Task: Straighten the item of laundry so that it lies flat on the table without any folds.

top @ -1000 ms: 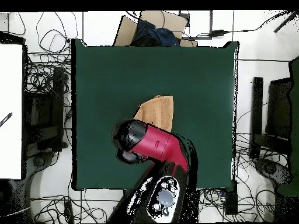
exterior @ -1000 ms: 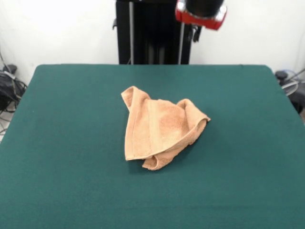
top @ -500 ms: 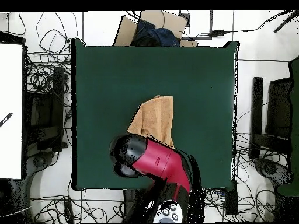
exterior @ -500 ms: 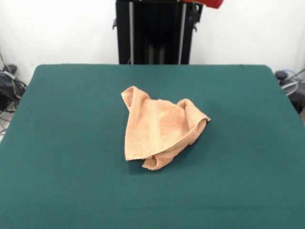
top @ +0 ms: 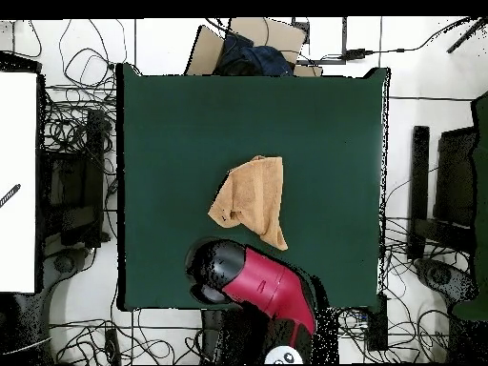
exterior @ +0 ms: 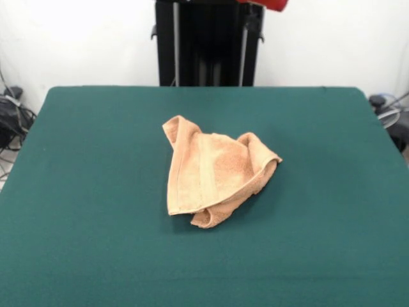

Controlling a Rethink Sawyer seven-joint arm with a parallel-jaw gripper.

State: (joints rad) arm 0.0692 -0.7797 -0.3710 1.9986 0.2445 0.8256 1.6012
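Observation:
The item of laundry (exterior: 214,171) is a peach-orange towel lying crumpled near the middle of the table (exterior: 77,192). It is folded over itself into a rough triangle, with a raised flap on its right side and a rolled corner at the front. From above, the towel (top: 253,198) shows uncovered on the table (top: 172,124). The arm's red and black end (top: 219,274) hovers over the table's edge nearest the base, apart from the towel, and hides the gripper beneath it. In the front view only a red sliver of the arm (exterior: 265,4) shows at the top edge.
Tangled cables lie on the floor all round the table. A cardboard box with dark cloth (top: 250,48) stands past the far edge. A white surface (top: 17,181) is at the left, black equipment (top: 448,191) at the right. The black pedestal (exterior: 204,45) rises behind the table.
The arm has drawn back toward its base and risen, uncovering the whole towel in the overhead view and nearly leaving the front view. The towel has kept its shape and place.

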